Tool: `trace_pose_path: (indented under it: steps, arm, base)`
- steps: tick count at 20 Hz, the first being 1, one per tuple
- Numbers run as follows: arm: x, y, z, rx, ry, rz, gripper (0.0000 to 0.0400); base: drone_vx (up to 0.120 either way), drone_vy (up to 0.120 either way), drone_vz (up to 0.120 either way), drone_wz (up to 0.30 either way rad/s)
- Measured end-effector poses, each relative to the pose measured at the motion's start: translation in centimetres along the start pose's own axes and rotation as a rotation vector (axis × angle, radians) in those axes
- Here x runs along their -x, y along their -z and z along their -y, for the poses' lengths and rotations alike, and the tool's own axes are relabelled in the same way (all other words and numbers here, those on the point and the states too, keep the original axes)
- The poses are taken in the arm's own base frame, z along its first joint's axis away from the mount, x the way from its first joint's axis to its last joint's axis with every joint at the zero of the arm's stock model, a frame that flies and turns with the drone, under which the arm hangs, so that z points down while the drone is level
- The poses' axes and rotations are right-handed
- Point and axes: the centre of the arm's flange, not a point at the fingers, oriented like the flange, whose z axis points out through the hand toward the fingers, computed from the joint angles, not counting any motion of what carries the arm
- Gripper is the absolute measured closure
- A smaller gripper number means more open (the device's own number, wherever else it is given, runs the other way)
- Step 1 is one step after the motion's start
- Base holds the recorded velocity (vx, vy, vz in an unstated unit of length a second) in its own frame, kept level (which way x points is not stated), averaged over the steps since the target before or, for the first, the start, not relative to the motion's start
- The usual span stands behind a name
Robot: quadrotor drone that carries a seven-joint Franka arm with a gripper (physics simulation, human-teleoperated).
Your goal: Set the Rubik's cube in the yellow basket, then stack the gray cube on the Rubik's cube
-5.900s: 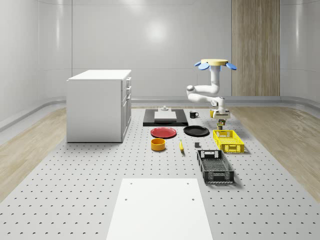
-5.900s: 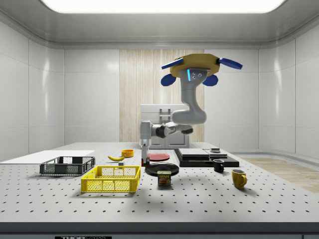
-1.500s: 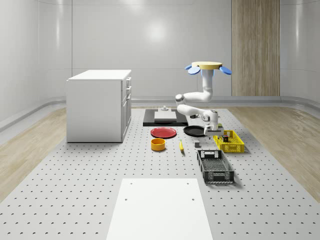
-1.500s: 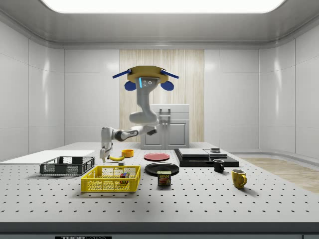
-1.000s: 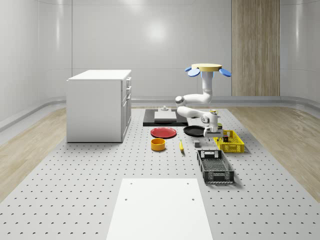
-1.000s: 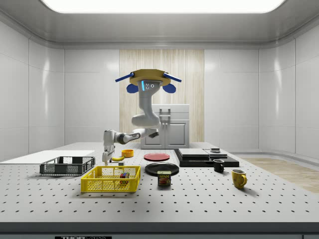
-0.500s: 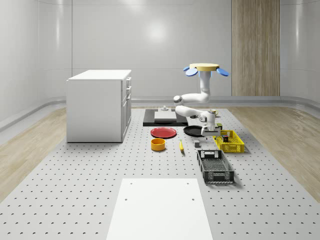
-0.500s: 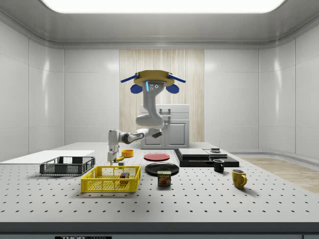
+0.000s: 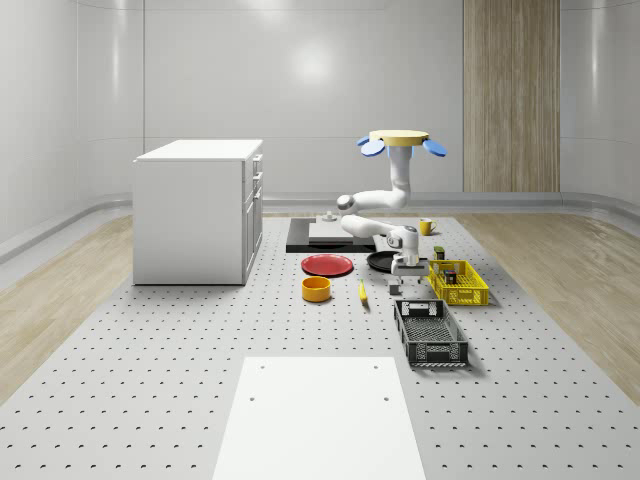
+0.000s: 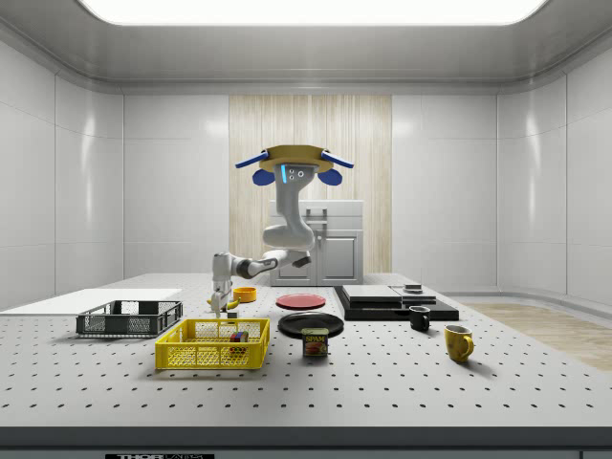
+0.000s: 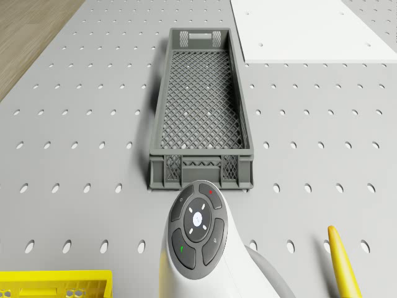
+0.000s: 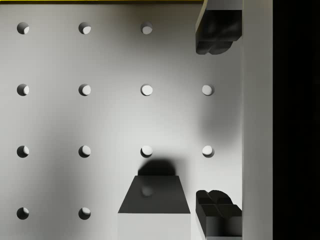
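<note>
The multicoloured Rubik's cube (image 10: pixel 234 337) already lies in the yellow mesh basket (image 9: pixel 458 283). The small gray cube (image 12: pixel 154 208) is approached by the gripper (image 12: pixel 215 125), fingers apart; lowering around it is needed.

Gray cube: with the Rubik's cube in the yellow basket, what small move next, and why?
Probably shift the tool sideways until it straddles the gray cube, then descend. In the wrist view the fingers are spread wide, and the cube sits off to one side of them on the table.

Rubik's cube (image 10: pixel 235 337) in yellow basket (image 10: pixel 212 356); gray cube (image 12: pixel 154 212) outside.
</note>
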Motion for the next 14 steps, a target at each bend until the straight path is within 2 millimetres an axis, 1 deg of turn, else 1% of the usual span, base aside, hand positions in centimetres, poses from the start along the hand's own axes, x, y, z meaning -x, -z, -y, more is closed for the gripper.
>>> trace_pose_path:
  steps: [4, 9, 12, 13, 14]
  arm:
    - [0.00, 0.00, 0.00, 0.000, 0.000, 0.000, 0.0000]
    - [0.00, 0.00, 0.00, 0.000, 0.000, 0.000, 0.0000]
    - [0.00, 0.00, 0.00, 0.000, 0.000, 0.000, 0.0000]
    - [0.00, 0.00, 0.00, 0.000, 0.000, 0.000, 0.0000]
    - [0.00, 0.00, 0.00, 0.000, 0.000, 0.000, 0.0000]
  base:
    - [0.000, -0.120, 0.000, 0.000]
    - [-0.112, -0.120, 0.000, 0.000]
    - [0.000, -0.120, 0.000, 0.000]
    - [0.000, -0.080, 0.000, 0.000]
    - [0.000, 0.000, 0.000, 0.000]
